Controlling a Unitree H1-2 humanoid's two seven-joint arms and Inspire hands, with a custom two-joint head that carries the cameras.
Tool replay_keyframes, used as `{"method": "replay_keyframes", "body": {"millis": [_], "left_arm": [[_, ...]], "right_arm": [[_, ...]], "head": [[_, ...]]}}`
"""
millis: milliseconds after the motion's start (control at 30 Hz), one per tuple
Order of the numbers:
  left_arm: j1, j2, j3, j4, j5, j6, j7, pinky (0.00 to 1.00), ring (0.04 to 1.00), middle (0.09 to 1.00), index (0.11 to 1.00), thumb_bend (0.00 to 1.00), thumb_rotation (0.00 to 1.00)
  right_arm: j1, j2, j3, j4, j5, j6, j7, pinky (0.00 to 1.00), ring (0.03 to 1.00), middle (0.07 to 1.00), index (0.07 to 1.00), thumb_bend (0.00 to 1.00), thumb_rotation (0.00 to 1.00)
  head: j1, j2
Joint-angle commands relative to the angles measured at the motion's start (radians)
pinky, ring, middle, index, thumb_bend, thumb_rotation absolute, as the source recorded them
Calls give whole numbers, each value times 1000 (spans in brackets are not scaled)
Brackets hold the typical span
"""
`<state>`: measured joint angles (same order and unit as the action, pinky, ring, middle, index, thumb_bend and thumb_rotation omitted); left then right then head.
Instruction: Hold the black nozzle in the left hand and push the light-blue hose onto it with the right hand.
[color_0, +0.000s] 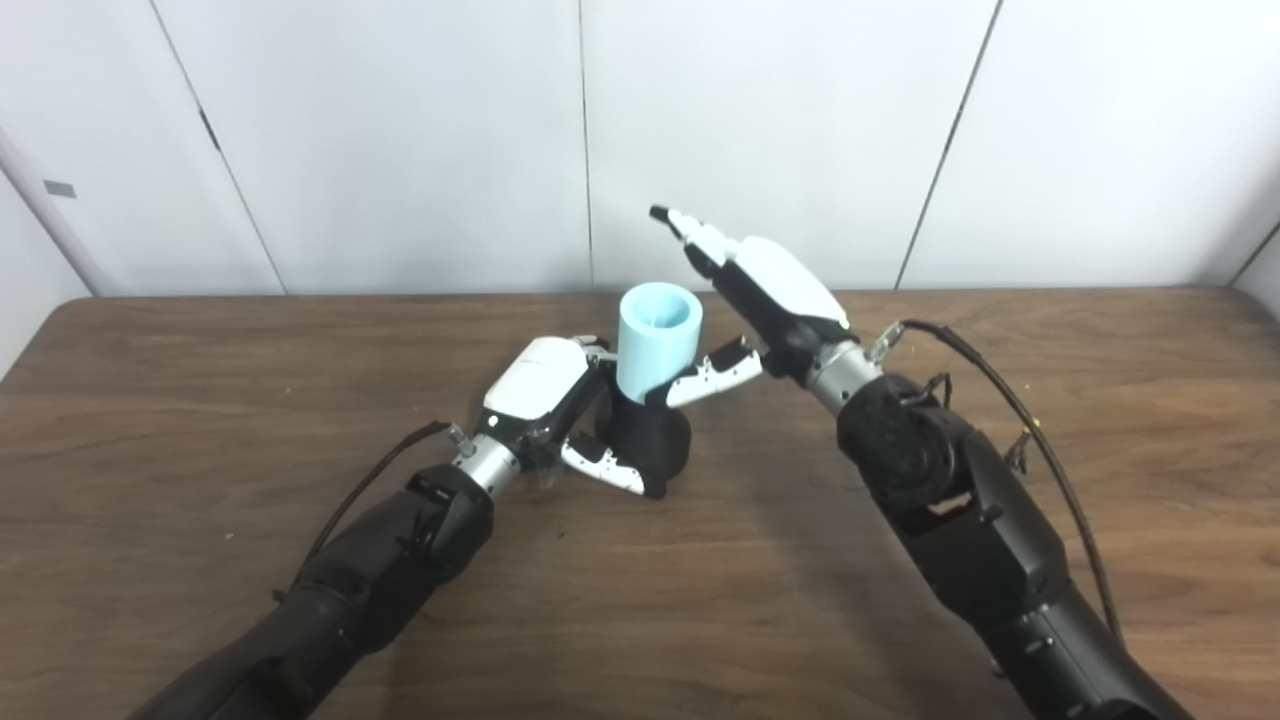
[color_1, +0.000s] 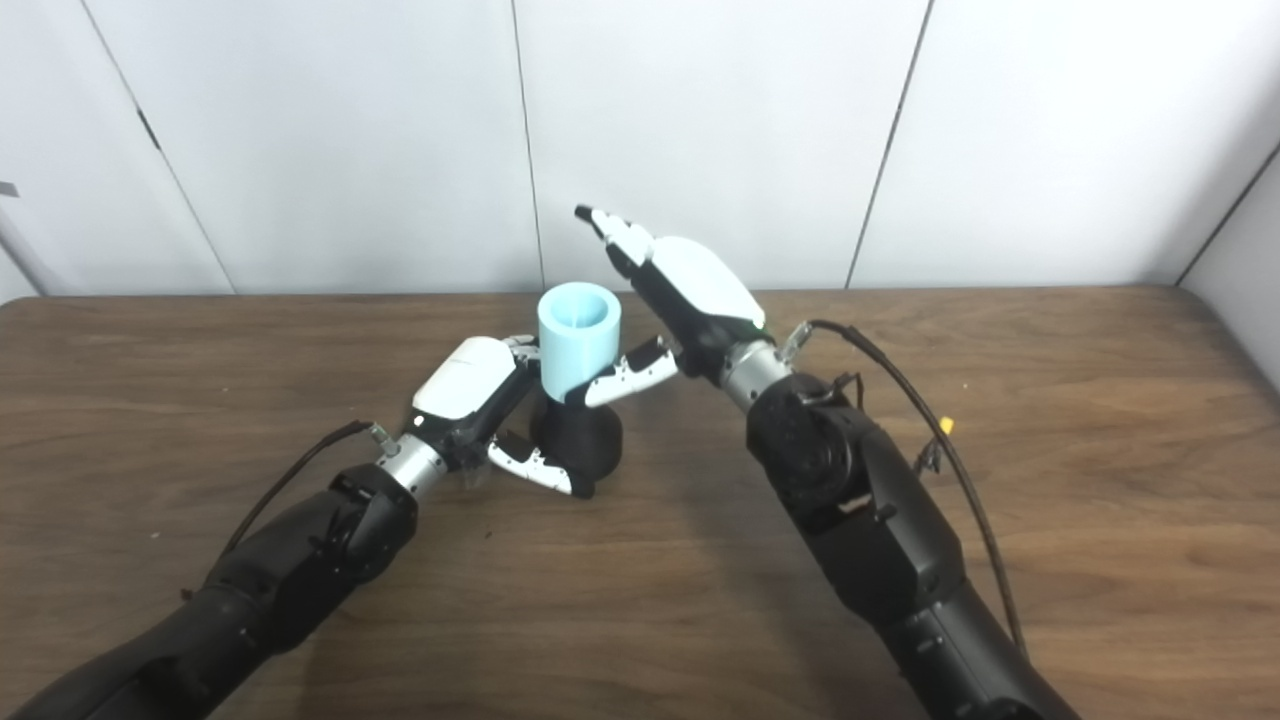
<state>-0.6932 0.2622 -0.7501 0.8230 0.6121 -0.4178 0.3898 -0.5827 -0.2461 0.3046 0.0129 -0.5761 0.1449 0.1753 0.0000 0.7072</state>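
The black nozzle (color_0: 650, 440) stands on the wooden table (color_0: 200, 420) near the middle. The light-blue hose (color_0: 657, 338), a short open tube, sits upright on top of the nozzle. My left hand (color_0: 545, 400) is shut on the nozzle from the left, its thumb across the nozzle's front. My right hand (color_0: 760, 295) is open just right of the hose. Its fingers (color_0: 690, 230) point up and away, above the hose. Its thumb (color_0: 715, 375) touches the hose's lower right side.
A white panelled wall (color_0: 400, 140) runs behind the table's far edge. Cables (color_0: 1010, 400) run along my right forearm and one along my left (color_0: 370, 480).
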Motion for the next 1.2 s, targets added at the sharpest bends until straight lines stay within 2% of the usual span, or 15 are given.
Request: {"method": "replay_keyframes", "body": {"millis": [0,167,367,467,533,700,767,867,900,933,1000,1067,1167], "left_arm": [[181,-55,-80,75,67,14,-153,852,675,493,478,526,0],[179,-57,-82,86,71,8,-147,853,676,498,473,525,0],[180,-58,-77,82,63,7,-151,856,676,494,477,526,0],[177,-58,-79,81,67,15,-159,864,680,497,474,525,0],[175,-60,-80,90,69,10,-154,865,678,496,476,525,0],[171,-60,-84,98,78,1,-141,847,674,500,471,525,0],[170,-59,-86,96,81,4,-143,839,671,503,470,525,0],[169,-60,-84,94,77,6,-145,845,677,504,468,525,0],[170,-60,-81,93,74,8,-147,844,675,502,471,525,0],[171,-61,-79,92,71,10,-149,851,677,501,471,525,0],[171,-62,-80,95,73,9,-146,855,678,501,471,525,0],[171,-61,-82,96,75,8,-143,851,674,500,472,525,0],[172,-60,-82,91,77,15,-147,854,679,497,475,525,0]], "right_arm": [[-114,2,-37,-71,8,-44,-24,1000,1000,1000,1000,1000,326],[-158,3,-50,-115,47,-23,26,997,1000,1000,1000,1000,398],[-196,-20,-36,-153,57,-5,102,978,1000,1000,1000,1000,459],[-205,-51,-17,-174,66,-8,180,931,1000,1000,1000,1000,449],[-214,-75,4,-199,67,5,249,979,1000,1000,1000,1000,453],[-245,-126,59,-243,96,97,455,1000,1000,1000,1000,1000,471],[-255,-142,83,-251,85,107,504,1000,1000,1000,1000,1000,471],[-254,-152,112,-251,54,81,531,1000,1000,1000,1000,1000,521],[-248,-155,121,-249,38,67,530,1000,1000,1000,1000,968,657],[-244,-157,127,-248,27,57,530,1000,1000,1000,1000,867,811],[-234,-156,136,-239,18,45,533,1000,1000,1000,1000,784,931],[-226,-153,139,-225,15,31,528,1000,1000,1000,1000,747,986],[-214,-146,147,-209,1,22,522,1000,1000,1000,1000,774,999]], "head": [[-2,0],[-3,-2],[-3,-2],[-4,-4],[-4,-4],[-4,-5],[-5,-6],[-4,-7],[-3,-7],[-3,-7],[-4,-7],[-3,-7],[-2,-6]]}}
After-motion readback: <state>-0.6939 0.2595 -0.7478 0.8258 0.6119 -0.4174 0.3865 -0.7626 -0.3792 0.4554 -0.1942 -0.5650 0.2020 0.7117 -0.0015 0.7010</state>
